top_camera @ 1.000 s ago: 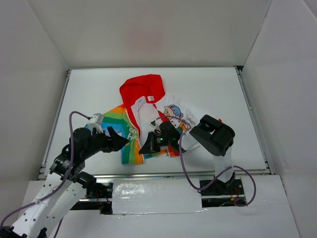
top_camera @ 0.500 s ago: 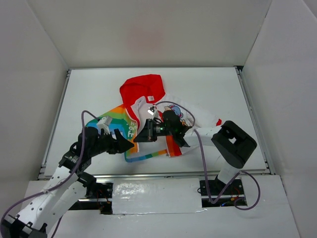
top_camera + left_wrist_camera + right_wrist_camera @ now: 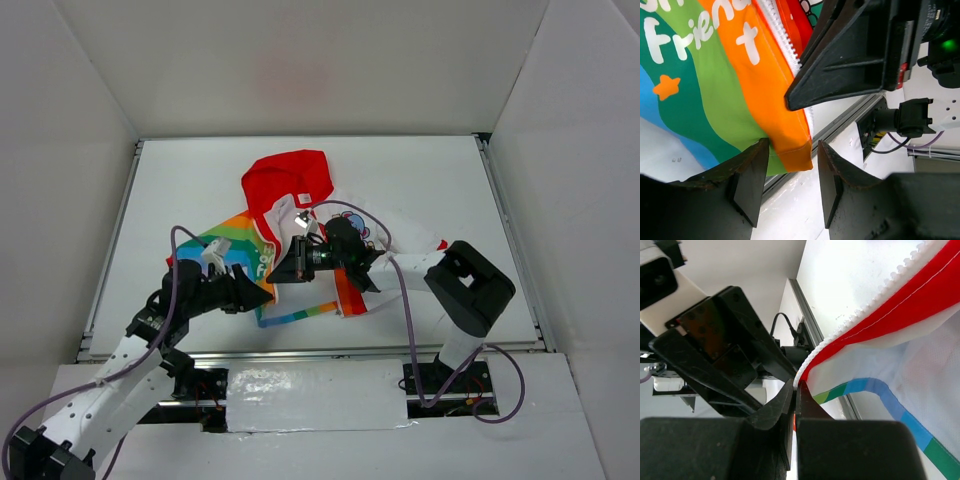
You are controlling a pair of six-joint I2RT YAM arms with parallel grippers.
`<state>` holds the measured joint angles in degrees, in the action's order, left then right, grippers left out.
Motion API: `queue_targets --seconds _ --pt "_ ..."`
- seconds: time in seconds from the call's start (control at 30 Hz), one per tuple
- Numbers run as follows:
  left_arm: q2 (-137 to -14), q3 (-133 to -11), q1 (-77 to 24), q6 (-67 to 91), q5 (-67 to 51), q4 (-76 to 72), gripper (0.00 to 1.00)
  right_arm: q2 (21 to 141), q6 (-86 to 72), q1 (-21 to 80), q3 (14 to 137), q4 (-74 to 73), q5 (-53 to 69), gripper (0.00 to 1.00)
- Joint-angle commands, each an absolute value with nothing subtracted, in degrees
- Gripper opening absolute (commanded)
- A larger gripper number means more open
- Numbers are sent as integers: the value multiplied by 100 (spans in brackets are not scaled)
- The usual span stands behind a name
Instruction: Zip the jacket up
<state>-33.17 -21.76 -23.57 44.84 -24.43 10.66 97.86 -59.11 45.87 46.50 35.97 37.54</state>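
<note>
The jacket lies mid-table, red hood at the back, rainbow side on the left, cartoon print on the right. My right gripper is shut on the jacket's white zipper edge, holding it lifted; its tips pinch the teeth where the red trim ends. My left gripper is open at the rainbow side's lower hem. In the left wrist view the orange hem corner hangs between its fingers without being pinched. The right gripper's black finger sits just above. The zipper slider is not in view.
The white table has a metal rail along its front edge and white walls on three sides. The right arm's elbow rests right of the jacket, its purple cable looping over the jacket's lower right.
My right gripper has moved up and left, lifting the zipper edge off the table. My left gripper has slid right along the rainbow hem, closer to the right gripper.
</note>
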Motion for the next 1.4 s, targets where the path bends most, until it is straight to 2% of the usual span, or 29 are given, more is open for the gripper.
queue_targets --seconds 0.0,0.37,0.47,0.53,0.6,0.83,1.0,1.13,1.37 --pt "-3348 -2083 -2391 4588 -2601 563 55 9817 -5898 4570 4694 3753 3841 0" --pt "-3639 -2004 -2391 4623 -2619 282 58 9800 -5687 4605 4834 3130 3613 0" --pt "-3674 -2021 -2391 4614 -2602 238 53 9791 -5634 4632 4851 3033 3542 0" --pt "-3744 -2022 -2391 4614 -2619 194 44 9791 -5608 4641 4852 2997 3525 0" --pt "-3805 -2013 -2399 4649 -2663 89 43 9800 -5599 4658 4869 2944 3481 0" --pt "-3946 -2004 -2426 4606 -2655 9 59 9782 -5581 4658 4966 2707 3314 0" --pt "-3964 -1952 -2443 4535 -2531 273 61 9826 -5616 4667 5097 2637 3305 0" --pt "-4060 -1855 -2470 4588 -2575 89 59 9852 -5651 4641 5159 2637 3305 0" --pt "-4069 -1907 -2487 4641 -2611 -150 47 9896 -5660 4667 5150 2654 3331 0"
